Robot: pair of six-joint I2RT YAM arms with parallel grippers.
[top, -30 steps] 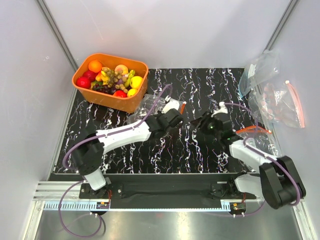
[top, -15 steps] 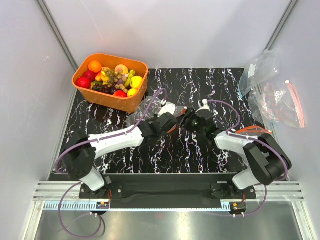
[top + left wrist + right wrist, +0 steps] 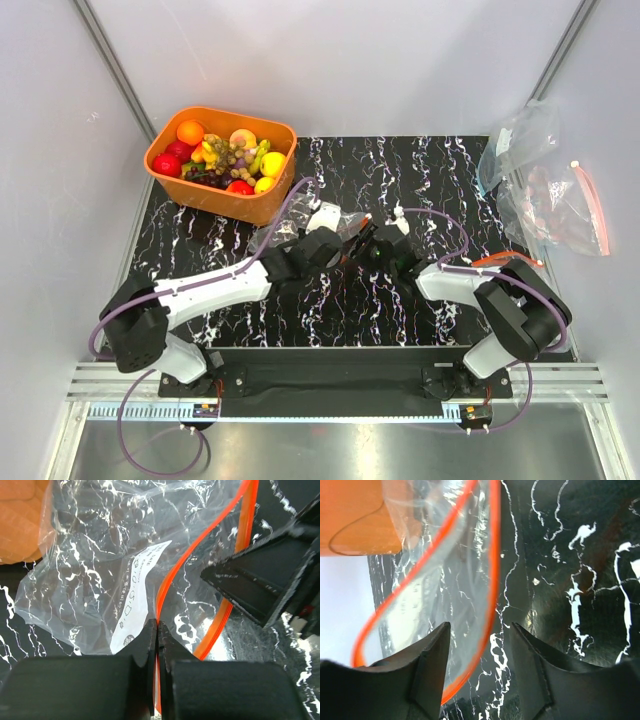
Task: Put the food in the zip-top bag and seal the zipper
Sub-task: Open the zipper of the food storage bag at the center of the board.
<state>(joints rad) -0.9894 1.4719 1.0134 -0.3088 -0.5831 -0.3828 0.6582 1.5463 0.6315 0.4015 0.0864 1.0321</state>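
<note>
left pincer (image 3: pixel 156 630): clamping tight on the zipper (image 3: pixel 186 559), with the orange strip nipped between its tips just below the white label (image 3: pixel 137 595).
right pincer (image 3: pixel 480 626): jaws standing apart, straddling the other lip of the zipper and not gripping yet.
just changed: a second ago the right pincer was hanging well off to the right. Now it is sitting nose to nose with the left one at the mouth, and the left arm is staying about where it was.
meaning: by my read they are setting up to take one lip each and hold the mouth wide. Loading is not starting yet.
bag (image 3: pixel 95 555): held up by the left pincer just in front of the basket (image 3: pixel 235 205), its mouth gaping toward the right pincer. I am seeing nothing inside.
fruit (image 3: pixel 225 150): all of it is sitting in the basket, waiting.
edges: the basket wall is crowding in just behind the bag, and the two pincers are working almost tip to tip, so there is little slack there.
open room: bare tabletop is showing to the right and on the near side. The spare bags (image 3: pixel 545 200) are lying well apart at the far right edge.
</note>
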